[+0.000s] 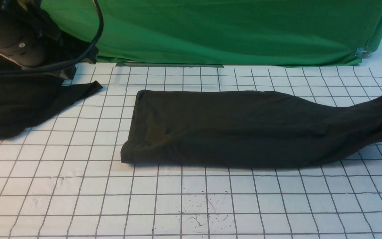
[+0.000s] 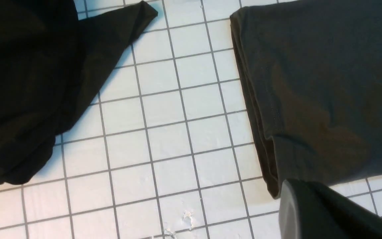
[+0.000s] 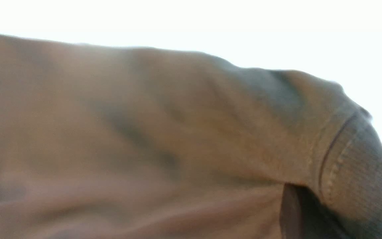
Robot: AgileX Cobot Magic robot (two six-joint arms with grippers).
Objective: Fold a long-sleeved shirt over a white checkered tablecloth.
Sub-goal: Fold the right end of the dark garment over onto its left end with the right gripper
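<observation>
1. Front view. The long-sleeved shirt of charcoal-black cotton [image 1: 230, 129] lay as one long folded band across the middle of the white checkered tablecloth [image 1: 191, 199]. Its left end rested flat, while its right end rose off the cloth towards the edge of the view. A blacker plain garment [image 1: 18, 109] lay crumpled well apart at the left, under the dark left arm [image 1: 8, 36]. A plain green cloth [image 1: 227, 33] hung behind.

2. Left wrist view. The shirt's flat end [image 2: 327, 93] showed stacked layers along its edge. Only one grey finger of the left gripper [image 2: 307, 212] was in view, just over that end's corner. Whether its jaws stood apart could not be told, and nothing was seen held.

3. Right wrist view. Blurred shirt fabric filled the view, and a ribbed edge [image 3: 353, 166] draped beside the right gripper's dark finger [image 3: 292, 215]. With that end raised, the gripper appeared clamped on the shirt.

4. Handling. The fabric looked soft, light and limp, so it would probably sag and slide out of its folds. The layered corners of the flat end seemed the best hold, pinched through every layer.
</observation>
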